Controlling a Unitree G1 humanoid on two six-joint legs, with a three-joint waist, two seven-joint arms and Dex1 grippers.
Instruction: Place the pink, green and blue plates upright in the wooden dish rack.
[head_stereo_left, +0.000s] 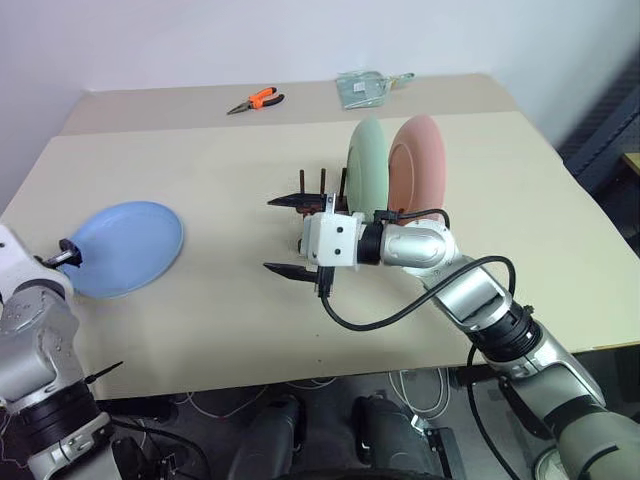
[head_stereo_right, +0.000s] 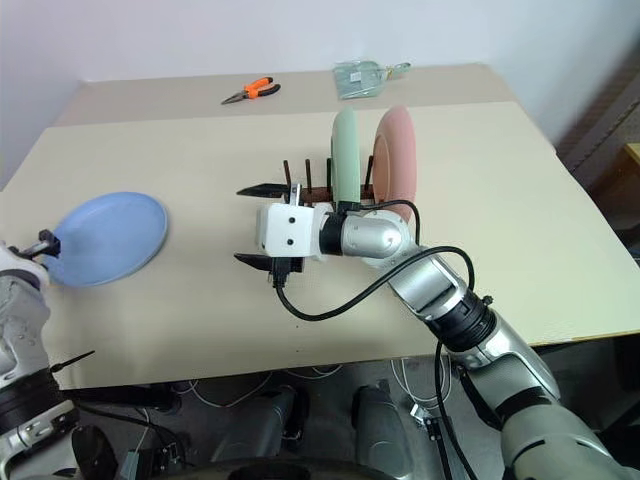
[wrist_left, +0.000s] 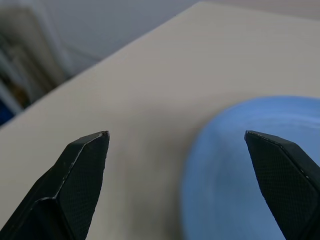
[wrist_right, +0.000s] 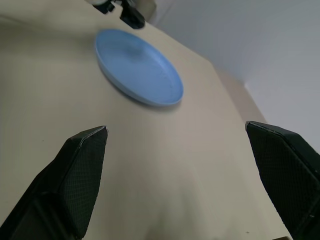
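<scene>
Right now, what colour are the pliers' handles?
Orange, on the pliers; clearest in the left eye view.

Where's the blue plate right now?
The blue plate lies flat on the table's left side in the head views, well left of the wooden dish rack, with the open left gripper at its left edge.

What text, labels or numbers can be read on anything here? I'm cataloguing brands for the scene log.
None can be read.
The blue plate, green plate and pink plate are plain, with no print.
The orange-handled pliers show no legible marking.
The clear packet at the table's far edge is too small to tell whether it has print.
</scene>
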